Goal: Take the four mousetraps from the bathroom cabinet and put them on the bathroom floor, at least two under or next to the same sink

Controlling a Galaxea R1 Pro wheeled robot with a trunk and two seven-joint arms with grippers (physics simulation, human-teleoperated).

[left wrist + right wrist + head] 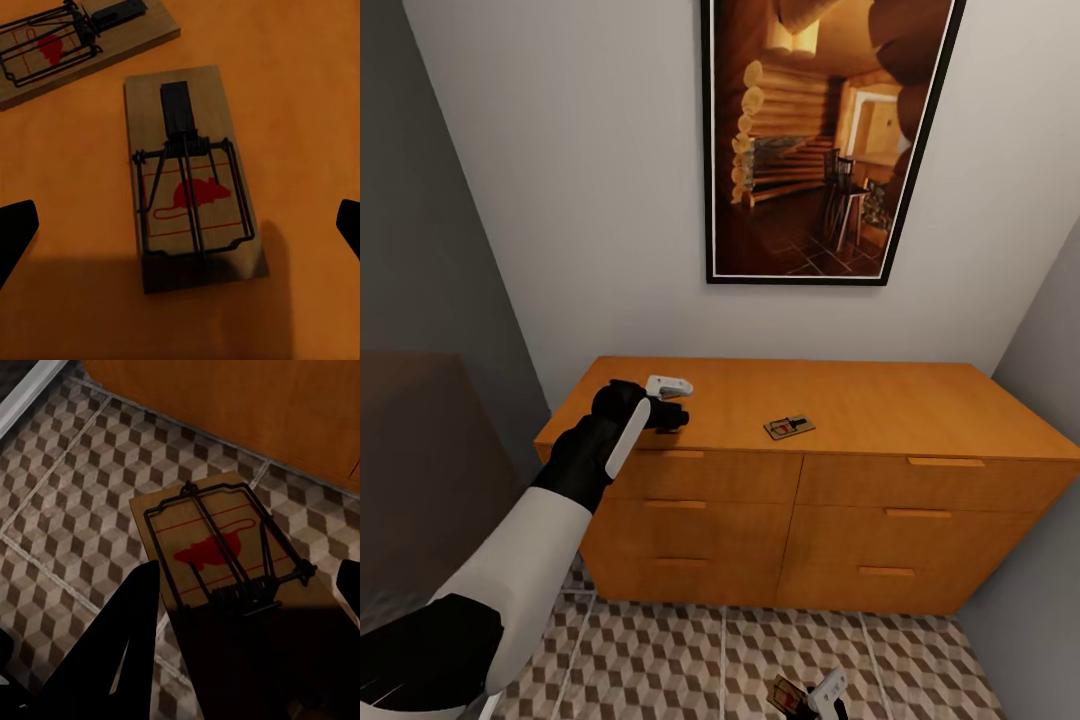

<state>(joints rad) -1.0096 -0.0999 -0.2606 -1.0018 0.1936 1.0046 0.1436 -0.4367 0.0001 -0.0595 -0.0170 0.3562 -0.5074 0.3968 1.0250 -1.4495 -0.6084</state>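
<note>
Our left gripper [672, 400] hangs over the left part of the cabinet [880, 400] top with its jaws spread wide and nothing between them. In the left wrist view a mousetrap [191, 176] lies flat on the orange wood directly below, centred between the two dark fingertips [15, 236], and a second trap [67, 45] sits just beside it at an angle, apart from it. From the head view we also see one more trap [789, 427] lying further right on the cabinet top.

To take the centred trap well, we judge that we should come straight down, keep the board midway between the fingers, and close across its long edges, low on the wood and clear of the wire spring and bar. The board is thin and lies flat, so we likely need the tips almost touching the cabinet top before closing. We should watch the neighbouring trap so a finger does not knock it.

Our right gripper [822, 695], low over the bathroom floor [690, 660], is clenched on a fourth mousetrap [225, 555], holding it by one end with patterned tiles beneath it. We keep that grip firm and level while the left arm works.
</note>
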